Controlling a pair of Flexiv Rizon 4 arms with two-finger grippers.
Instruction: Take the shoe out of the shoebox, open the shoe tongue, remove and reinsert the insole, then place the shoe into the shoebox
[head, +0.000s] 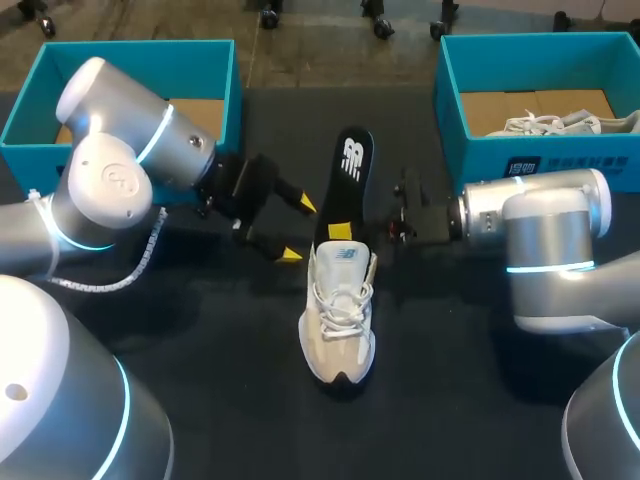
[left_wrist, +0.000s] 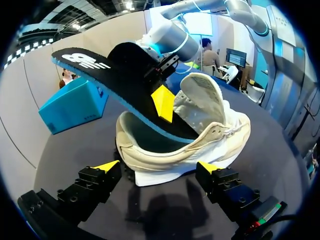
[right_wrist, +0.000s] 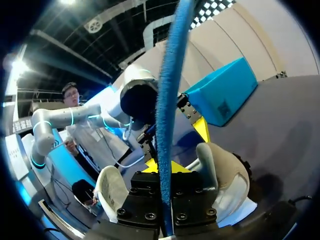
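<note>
At the bench's (head: 200, 340) far left corner stood the left shoebox (head: 215, 60), teal, with the left arm coming in past it. The left pincer (head: 298, 230) was spread wide and held nothing. It sat just left of the shoe's heel end, and from its own wrist the shoe (left_wrist: 210, 125) lay right ahead of the open fingers, not between them. I could not tell whether either tip touched it.

The shoe (head: 338, 320) stood on its sole in the middle of the bench, outside both boxes, toe toward the robot. Its tongue (left_wrist: 200, 97) was lifted up. The black insole (head: 350, 170) had one end down inside the shoe's opening, and the rest slanted up and away past the heel.

The right pincer (head: 340, 232) was closed on the insole just above the shoe's opening. In the right wrist view the insole (right_wrist: 170, 100) ran edge-on, gripped between its fingers, with the shoe (right_wrist: 225, 175) just beyond them.

The right shoebox (head: 480, 150) stood at the far right corner, a second shoe (head: 560, 122) lying in it.
</note>
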